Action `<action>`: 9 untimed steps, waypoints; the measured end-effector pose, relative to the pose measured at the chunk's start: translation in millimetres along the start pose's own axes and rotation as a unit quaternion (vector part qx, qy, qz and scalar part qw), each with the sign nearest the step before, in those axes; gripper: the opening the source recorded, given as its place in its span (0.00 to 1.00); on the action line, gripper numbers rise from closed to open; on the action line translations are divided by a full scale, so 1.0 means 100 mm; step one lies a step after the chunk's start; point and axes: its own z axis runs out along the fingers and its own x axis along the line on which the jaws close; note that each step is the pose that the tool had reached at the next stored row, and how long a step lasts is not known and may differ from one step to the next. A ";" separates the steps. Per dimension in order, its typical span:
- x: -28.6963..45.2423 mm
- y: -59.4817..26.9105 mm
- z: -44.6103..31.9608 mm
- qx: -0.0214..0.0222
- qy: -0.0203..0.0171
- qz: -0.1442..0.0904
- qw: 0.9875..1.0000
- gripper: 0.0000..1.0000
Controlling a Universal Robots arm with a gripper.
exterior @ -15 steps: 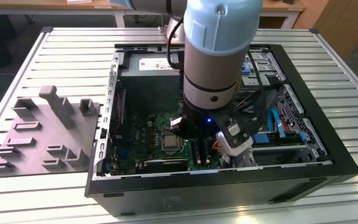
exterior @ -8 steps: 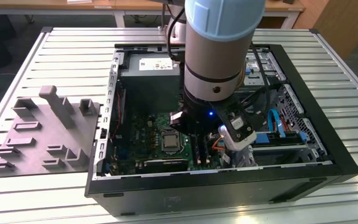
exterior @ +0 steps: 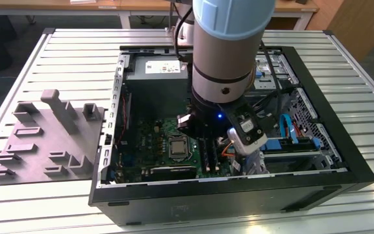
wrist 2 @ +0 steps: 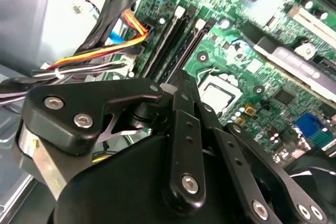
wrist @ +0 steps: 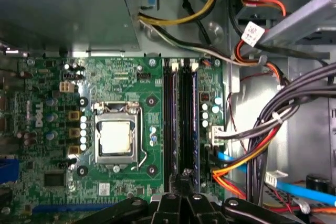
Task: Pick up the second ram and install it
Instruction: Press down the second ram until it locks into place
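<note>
Your black gripper (wrist: 184,178) hangs over the long black memory slots (wrist: 169,124) of the green motherboard (wrist: 131,85), inside the open black computer case (exterior: 239,192). It is shut, holding nothing. The second ram (wrist: 195,119), apparently the slim dark-blue strip seen edge-on, stands in the slot bank just beside the gripper's tip; its chips and label are hidden. Watch for uneven pressing, which could leave one end unseated. The orange and yellow cables (wrist: 247,162) nearby could snag.

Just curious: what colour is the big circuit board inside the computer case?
Green circuit board, clearest in the first wrist view.
</note>
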 end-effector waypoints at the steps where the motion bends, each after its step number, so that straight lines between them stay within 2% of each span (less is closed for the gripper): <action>1: 0.001 0.028 0.002 0.000 0.000 0.000 1.000 0.11; 9: 0.008 0.247 0.015 0.000 0.000 0.000 1.000 0.11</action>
